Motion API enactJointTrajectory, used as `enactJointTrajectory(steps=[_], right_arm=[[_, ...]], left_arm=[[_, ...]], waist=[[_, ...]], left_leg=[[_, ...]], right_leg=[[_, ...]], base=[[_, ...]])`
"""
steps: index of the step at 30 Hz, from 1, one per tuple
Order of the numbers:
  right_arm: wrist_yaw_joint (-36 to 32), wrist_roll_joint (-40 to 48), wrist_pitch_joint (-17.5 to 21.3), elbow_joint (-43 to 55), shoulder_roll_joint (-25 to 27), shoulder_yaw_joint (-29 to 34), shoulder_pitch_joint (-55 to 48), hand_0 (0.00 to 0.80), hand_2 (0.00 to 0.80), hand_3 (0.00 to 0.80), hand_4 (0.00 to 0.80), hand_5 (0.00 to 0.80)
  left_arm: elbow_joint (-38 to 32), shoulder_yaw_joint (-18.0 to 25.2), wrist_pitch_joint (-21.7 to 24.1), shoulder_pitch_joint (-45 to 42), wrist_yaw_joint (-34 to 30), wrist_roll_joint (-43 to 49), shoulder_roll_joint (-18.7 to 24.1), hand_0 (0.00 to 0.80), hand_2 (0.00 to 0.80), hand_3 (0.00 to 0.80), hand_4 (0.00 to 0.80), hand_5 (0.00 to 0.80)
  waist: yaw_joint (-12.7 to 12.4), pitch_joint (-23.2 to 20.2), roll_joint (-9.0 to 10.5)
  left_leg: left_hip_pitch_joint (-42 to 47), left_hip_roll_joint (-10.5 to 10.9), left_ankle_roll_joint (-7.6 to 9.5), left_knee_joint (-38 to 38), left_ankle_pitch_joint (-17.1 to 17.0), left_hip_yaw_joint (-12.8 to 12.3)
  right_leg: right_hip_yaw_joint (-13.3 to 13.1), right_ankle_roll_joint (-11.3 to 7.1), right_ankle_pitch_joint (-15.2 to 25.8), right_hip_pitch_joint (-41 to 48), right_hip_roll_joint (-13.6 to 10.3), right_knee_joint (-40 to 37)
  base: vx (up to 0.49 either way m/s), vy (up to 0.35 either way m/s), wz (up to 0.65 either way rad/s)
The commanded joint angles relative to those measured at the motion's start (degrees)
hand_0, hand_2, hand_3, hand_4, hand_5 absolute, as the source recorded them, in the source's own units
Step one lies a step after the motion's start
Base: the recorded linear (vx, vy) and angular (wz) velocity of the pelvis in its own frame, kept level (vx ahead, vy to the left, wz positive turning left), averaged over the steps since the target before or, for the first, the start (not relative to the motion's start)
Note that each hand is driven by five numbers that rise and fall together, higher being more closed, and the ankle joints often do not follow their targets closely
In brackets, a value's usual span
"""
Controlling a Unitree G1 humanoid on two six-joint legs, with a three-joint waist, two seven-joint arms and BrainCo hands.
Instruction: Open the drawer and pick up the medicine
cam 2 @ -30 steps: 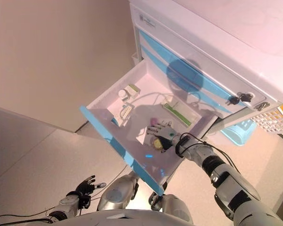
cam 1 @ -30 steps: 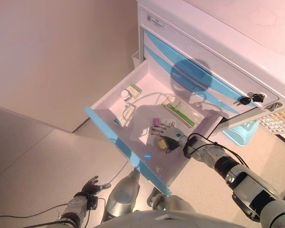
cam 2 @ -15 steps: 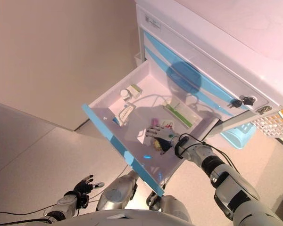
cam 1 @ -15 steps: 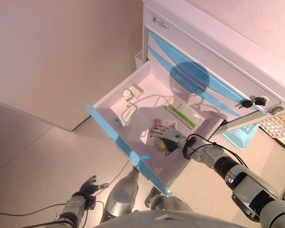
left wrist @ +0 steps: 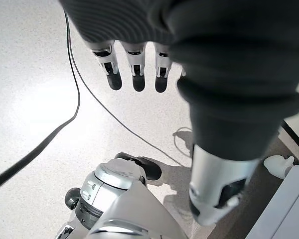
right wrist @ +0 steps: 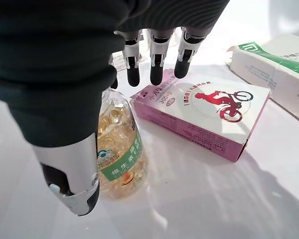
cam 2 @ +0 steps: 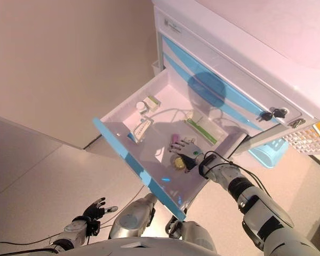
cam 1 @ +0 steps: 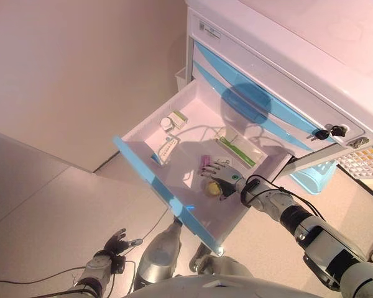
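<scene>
My right hand (right wrist: 89, 84) sits inside the open drawer (cam 1: 146, 177), fingers loosely spread and holding nothing, thumb beside one clear plastic bottle (right wrist: 117, 149) of yellow capsules standing upright. Fingertips hang over one flat pink box (right wrist: 204, 117), just beside the bottle. One white-and-green box (right wrist: 274, 64) lies a bit further off. The eye views add three more small items at the drawer's far left: a round white container (cam 1: 166, 123), a small box (cam 1: 178, 117) and a long white pack (cam 1: 166, 149). Drawer is smooth white plastic with a blue front. One set of keys (cam 1: 326, 132) hangs in the cabinet (cam 1: 286, 74). My left hand (left wrist: 139, 55) hangs low over the floor (left wrist: 35, 99), fingers relaxed, empty.
</scene>
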State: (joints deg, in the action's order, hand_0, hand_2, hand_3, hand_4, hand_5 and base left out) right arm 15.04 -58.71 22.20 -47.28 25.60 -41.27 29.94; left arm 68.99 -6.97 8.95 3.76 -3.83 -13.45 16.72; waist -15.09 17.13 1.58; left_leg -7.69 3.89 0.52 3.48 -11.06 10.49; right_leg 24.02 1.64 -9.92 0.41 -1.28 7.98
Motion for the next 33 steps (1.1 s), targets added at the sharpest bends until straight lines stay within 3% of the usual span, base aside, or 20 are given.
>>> enactJointTrajectory(steps=[1,24,25,27,28,33], right_arm=[[1.0,-0.9,0.3,2.6,-1.2,-0.1,0.0,0.0,0.0,0.0,0.0,0.0],[-1.0,-1.1,2.3,0.7,-1.8,-0.5,-0.4,0.0,0.0,0.0,0.0,0.0],[-1.1,-0.9,2.3,0.8,-1.8,-0.5,-0.5,0.122,0.122,0.122,0.122,0.122],[-1.3,-0.9,2.5,0.8,-1.7,-0.5,-0.4,0.718,0.718,0.718,0.718,0.718],[-1.5,-0.8,2.5,0.9,-1.6,-0.5,-0.4,0.8,0.8,0.8,0.8,0.8],[-1.6,-0.8,2.9,1.0,-1.6,-0.5,-0.4,0.8,0.8,0.8,0.8,0.8]], left_arm=[[1.7,-0.8,-0.1,1.1,0.5,0.6,0.4,0.0,0.0,0.0,0.0,0.0],[2.1,-0.5,-0.9,1.5,-0.1,1.6,0.7,0.0,0.0,0.0,0.0,0.0],[2.1,-0.5,-0.9,1.4,-0.1,1.5,0.7,0.0,0.0,0.0,0.0,0.0],[2.0,-0.5,-1.0,1.3,-0.2,1.4,0.8,0.0,0.0,0.0,0.0,0.0],[2.0,-0.5,-1.0,1.4,-0.2,1.4,0.8,0.0,0.0,0.0,0.0,0.0],[2.1,-0.4,-1.0,1.5,-0.3,1.4,0.8,0.0,0.0,0.0,0.0,0.0]], waist=[[0.1,-0.2,0.84],[-0.2,-0.9,0.86],[-0.2,-1.0,0.81],[-0.2,-1.0,0.79],[-0.2,-1.0,0.79],[-0.1,-0.8,0.69]], left_leg=[[1.5,2.3,1.66,-4.2,10.6,-2.3],[1.7,2.3,1.73,-4.4,10.7,-2.1],[1.8,2.3,1.76,-4.4,10.7,-2.1],[1.7,2.3,1.75,-4.5,10.7,-2.1],[1.7,2.3,1.76,-4.5,10.7,-2.1],[1.7,2.3,1.78,-4.6,10.7,-2.1]], right_leg=[[-4.2,-4.26,5.5,-3.1,-3.6,-0.4],[-4.0,-4.15,5.4,-2.6,-3.6,-0.4],[-4.0,-4.15,5.3,-2.6,-3.6,-0.4],[-4.0,-4.14,5.3,-2.6,-3.6,-0.4],[-4.0,-4.11,5.3,-2.6,-3.6,-0.4],[-4.1,-4.1,5.3,-2.7,-3.6,-0.2]], base=[[0.0,0.0,0.0],[0.0,0.0,0.0],[0.0,0.0,0.0],[0.0,0.0,0.0],[0.0,0.0,0.0],[0.0,0.0,0.0]])
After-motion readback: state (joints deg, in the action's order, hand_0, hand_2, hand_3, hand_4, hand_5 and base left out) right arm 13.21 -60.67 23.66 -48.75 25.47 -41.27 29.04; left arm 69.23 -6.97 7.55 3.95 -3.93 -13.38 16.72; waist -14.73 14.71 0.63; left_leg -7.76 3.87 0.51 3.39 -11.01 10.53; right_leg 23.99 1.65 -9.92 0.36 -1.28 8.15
